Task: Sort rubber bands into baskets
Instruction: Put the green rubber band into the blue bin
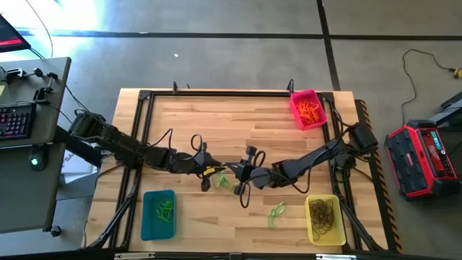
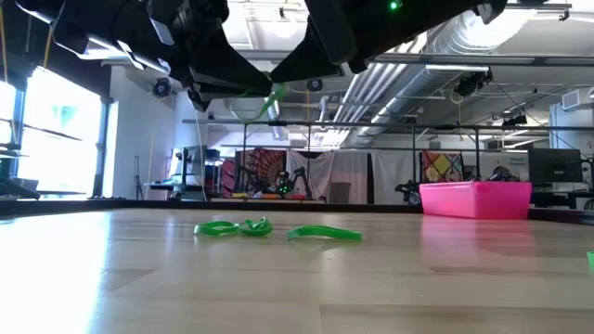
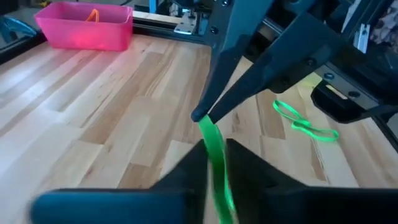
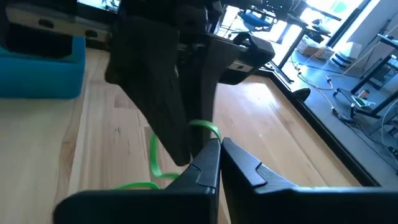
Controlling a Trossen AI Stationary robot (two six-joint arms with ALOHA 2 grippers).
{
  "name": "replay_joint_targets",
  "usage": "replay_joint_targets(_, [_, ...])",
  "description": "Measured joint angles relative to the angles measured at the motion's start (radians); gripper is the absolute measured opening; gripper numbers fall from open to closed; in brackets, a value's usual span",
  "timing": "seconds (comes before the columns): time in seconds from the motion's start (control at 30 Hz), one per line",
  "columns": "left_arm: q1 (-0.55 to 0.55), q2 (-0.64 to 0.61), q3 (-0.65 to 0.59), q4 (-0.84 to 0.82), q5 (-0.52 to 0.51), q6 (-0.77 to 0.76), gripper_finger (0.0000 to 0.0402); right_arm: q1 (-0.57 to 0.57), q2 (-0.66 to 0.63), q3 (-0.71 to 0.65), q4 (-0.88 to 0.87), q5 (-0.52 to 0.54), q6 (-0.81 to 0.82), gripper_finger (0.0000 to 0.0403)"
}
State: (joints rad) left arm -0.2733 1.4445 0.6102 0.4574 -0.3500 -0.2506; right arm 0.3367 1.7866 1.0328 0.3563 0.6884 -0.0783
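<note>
Grippers meet above table centre — my left gripper and my right gripper tip to tip, both pinching same green rubber band, lifted clear of wood. Left jaws narrowed on it; right jaws closed tight on its other end. More green bands lie loose on table beneath. Teal basket near my left holds green bands, yellow basket dark ones, pink basket orange — far corner.
</note>
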Motion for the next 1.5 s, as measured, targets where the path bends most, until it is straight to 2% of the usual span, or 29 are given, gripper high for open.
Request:
replay_joint_targets(0.1, [0.006, 0.0, 0.0, -0.002, 0.0, 0.034, 0.0008, -0.002, 0.0, 0.0, 0.001, 0.012, 0.0, 0.0012])
replay_joint_targets(0.37, [0.039, -0.01, -0.001, -0.037, 0.002, 0.052, 0.0001, -0.003, 0.0, 0.0, 0.001, 0.103, 0.026, 0.0115])
replay_joint_targets(0.5, [0.042, -0.059, -0.001, -0.111, 0.075, 0.099, 0.0001, -0.002, 0.0, 0.0, 0.0, 0.134, 0.033, 0.0151])
replay_joint_targets(0.63, [-0.002, -0.14, -0.001, -0.209, 0.246, 0.155, 0.0, -0.011, 0.0, 0.0, -0.019, 0.141, 0.08, 0.0146])
replay_joint_targets(0.77, [-0.087, -0.224, -0.001, -0.315, 0.34, 0.15, 0.0, -0.031, -0.001, 0.0, -0.101, 0.129, 0.135, 0.01])
replay_joint_targets(0.87, [-0.166, -0.286, 0.002, -0.451, 0.341, 0.07, 0.0, -0.045, -0.001, 0.0, -0.156, 0.095, 0.179, 0.005])
replay_joint_targets(0.97, [-0.263, -0.325, 0.035, -0.618, 0.306, -0.077, 0.0, -0.055, -0.001, 0.0, -0.195, 0.058, 0.203, 0.0009])
replay_joint_targets(1.13, [-0.449, -0.33, 0.124, -0.855, 0.219, -0.348, 0.0, -0.062, -0.001, 0.0, -0.201, 0.053, 0.204, 0.0017])
replay_joint_targets(1.27, [-0.577, -0.319, 0.166, -0.961, 0.151, -0.55, 0.0, -0.063, -0.001, 0.0, -0.202, 0.065, 0.203, 0.0007])
replay_joint_targets(1.4, [-0.651, -0.279, 0.167, -1.041, 0.115, -0.771, 0.0, -0.063, -0.001, 0.0, -0.214, 0.045, 0.202, 0.0001])
replay_joint_targets(1.5, [-0.672, -0.213, 0.167, -1.078, 0.116, -0.855, 0.0, -0.063, -0.001, 0.0, -0.232, 0.006, 0.202, 0.0001])
